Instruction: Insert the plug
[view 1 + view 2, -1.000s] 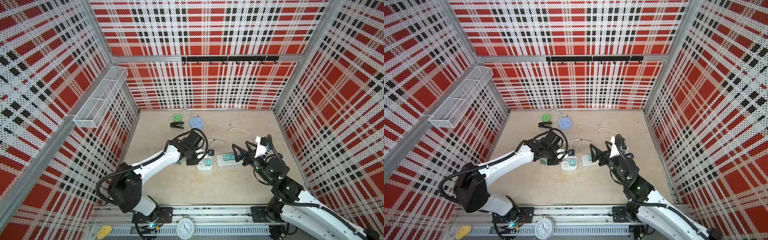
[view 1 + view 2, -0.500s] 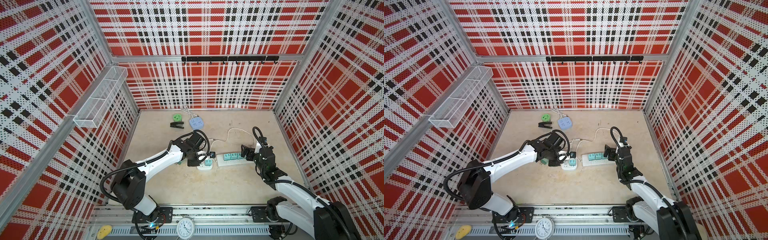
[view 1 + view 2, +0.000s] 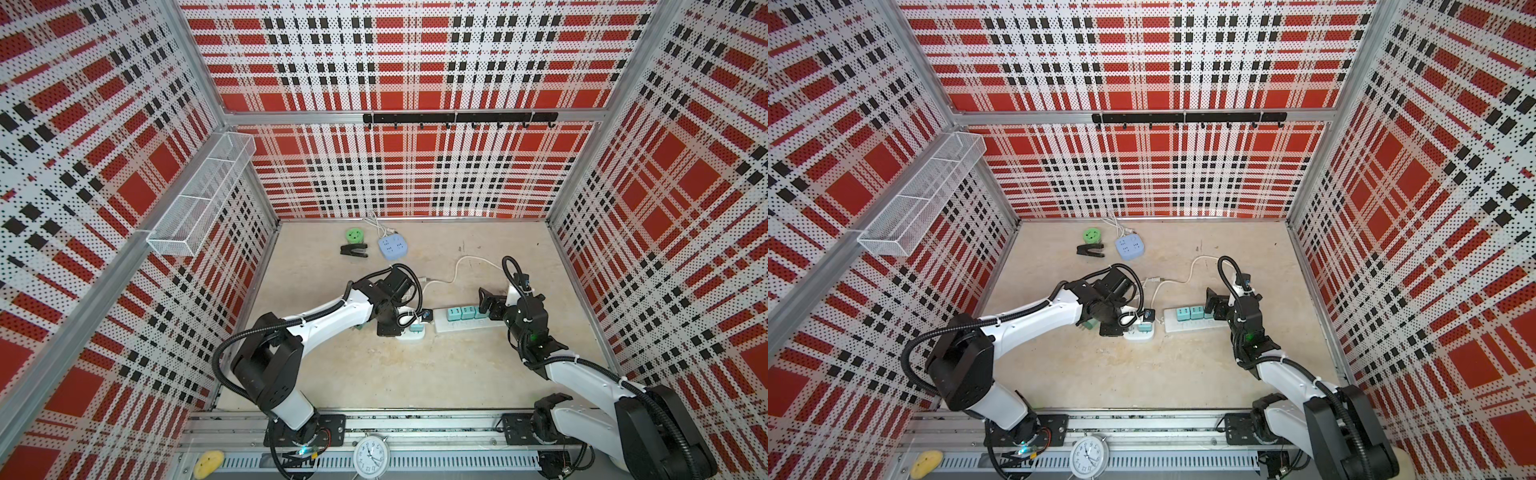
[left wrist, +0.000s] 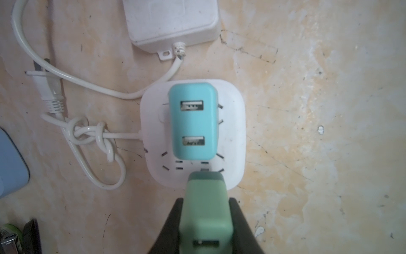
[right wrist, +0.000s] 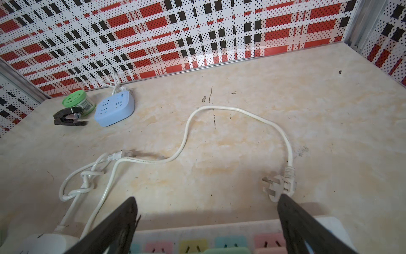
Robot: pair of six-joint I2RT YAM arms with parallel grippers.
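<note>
The left end effector (image 4: 205, 211) pinches the green plug (image 4: 205, 187) just above the white socket block (image 4: 232, 123), beside a seated teal charger (image 4: 193, 123), so only pushing home seems left; the right end effector (image 5: 206, 198) hangs spread over the power strip (image 5: 197, 231)

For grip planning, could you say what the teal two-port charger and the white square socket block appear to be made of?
The teal two-port charger looks like moulded plastic, satin, given soft highlights on rounded edges. The white square socket block is probably matte plastic, faintly scuffed.
</note>
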